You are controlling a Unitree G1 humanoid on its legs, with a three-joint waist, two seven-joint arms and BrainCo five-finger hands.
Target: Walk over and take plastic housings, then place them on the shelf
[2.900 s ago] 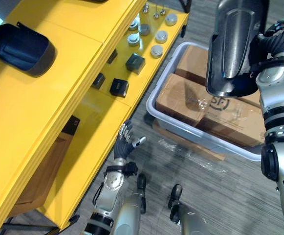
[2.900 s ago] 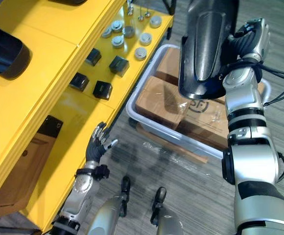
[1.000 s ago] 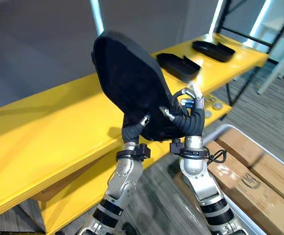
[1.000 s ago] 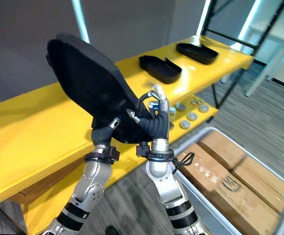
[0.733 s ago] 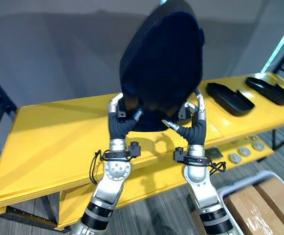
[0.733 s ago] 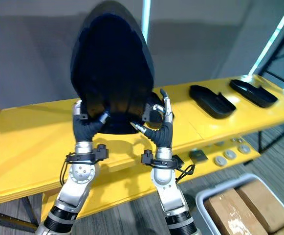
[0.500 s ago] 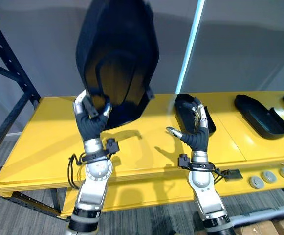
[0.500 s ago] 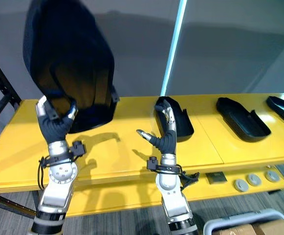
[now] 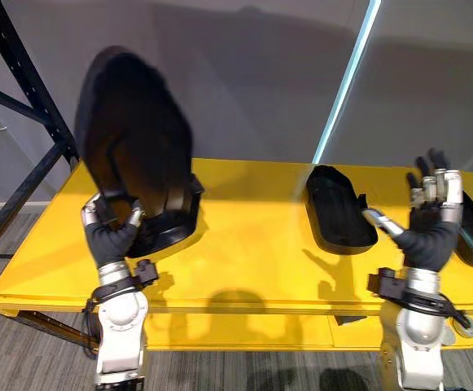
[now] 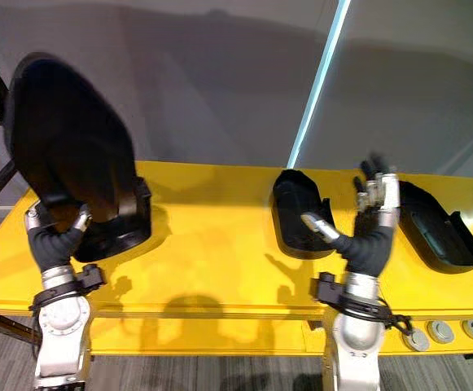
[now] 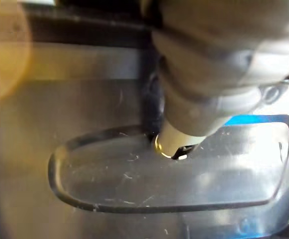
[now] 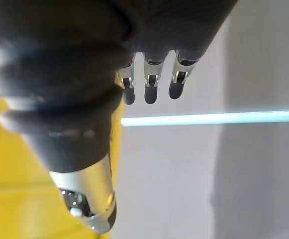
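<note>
A large black plastic housing [image 9: 130,147] is held upright at the left end of the yellow shelf [image 9: 252,252], its lower end in the air above the shelf top. My left hand [image 9: 112,235] is shut on its lower rim, fingers curled over the edge; the left wrist view has a finger [image 11: 209,74] pressed against the housing's glossy inner face [image 11: 84,124]. My right hand [image 9: 431,232] is raised at the right, open and empty, with its fingers [image 12: 149,84] straight. A second housing [image 9: 338,208] lies on the shelf between the hands.
A third black housing [image 10: 435,220] lies further right on the shelf. Round grey parts [image 10: 440,330] sit on the lower level at the right. A black rack upright [image 9: 24,73] rises at the left, a grey wall behind. Bare yellow surface lies between the first two housings.
The view has swung round to face the shelf. My right hand let go of the housing and moved off to the right, open. The left hand alone brought the housing up over the shelf's left end.
</note>
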